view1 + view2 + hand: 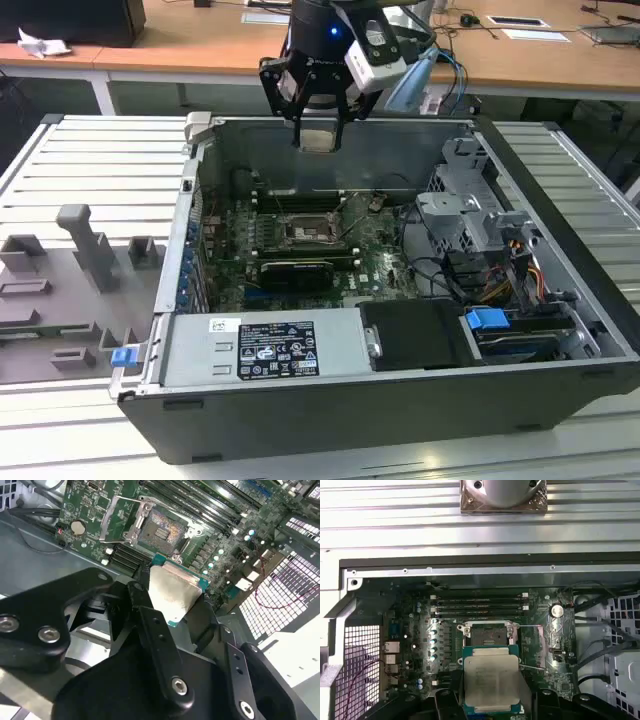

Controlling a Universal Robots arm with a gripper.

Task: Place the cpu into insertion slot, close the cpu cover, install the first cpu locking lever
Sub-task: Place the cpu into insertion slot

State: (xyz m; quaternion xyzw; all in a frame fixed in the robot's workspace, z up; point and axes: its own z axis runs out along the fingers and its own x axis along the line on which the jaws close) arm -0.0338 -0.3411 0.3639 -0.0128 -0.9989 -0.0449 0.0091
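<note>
1. Here I am: my end effector [318, 128] hangs over the far wall of the open dark grey metal computer case [300, 420], which lies on the pale ribbed surface [100, 160].
2. My black fingers [150, 625] are closed partway, clamped on opposite edges of the small flat square cpu [491, 677] with its dull silver-beige metal top.
3. The cpu is up in the air, well apart from the green motherboard [420, 630].
4. Below it, the square insertion slot [487, 634] sits bare.
5. The thin silvery-grey metal cpu cover [139, 522] stands raised at one edge of the slot.
</note>
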